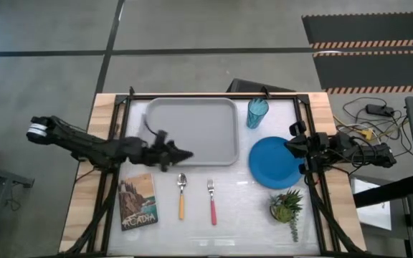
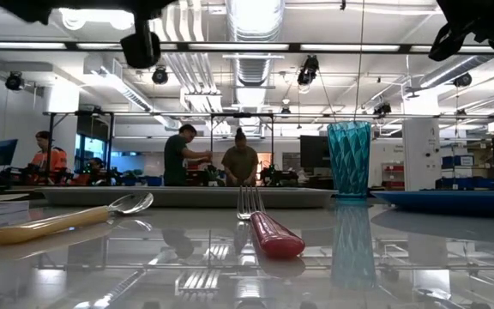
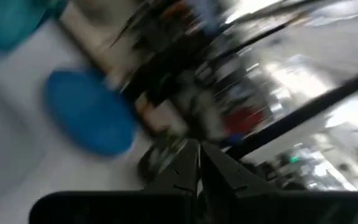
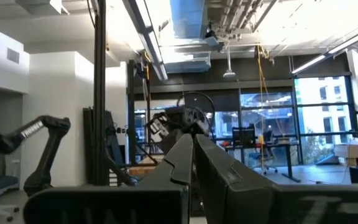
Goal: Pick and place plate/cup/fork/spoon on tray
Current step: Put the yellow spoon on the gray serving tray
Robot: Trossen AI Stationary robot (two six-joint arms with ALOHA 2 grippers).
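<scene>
The grey tray (image 1: 192, 129) lies at the table's far middle. The teal cup (image 1: 257, 112) stands upright to its right, and the blue plate (image 1: 276, 162) lies flat nearer. The orange-handled spoon (image 1: 181, 195) and the pink-handled fork (image 1: 211, 202) lie side by side near the tray's near edge. My left gripper (image 1: 186, 153) is shut and empty, raised over the tray's near rim; its fingers meet in the left wrist view (image 3: 199, 168). My right gripper (image 1: 291, 145) is shut and empty, raised over the plate's right part; it also shows in the right wrist view (image 4: 191, 155).
A book (image 1: 137, 202) lies at the near left. A small potted plant (image 1: 287, 208) stands at the near right, close to the plate. A dark frame (image 1: 120, 107) runs around the table's edges. People stand in the room beyond the table (image 2: 208, 154).
</scene>
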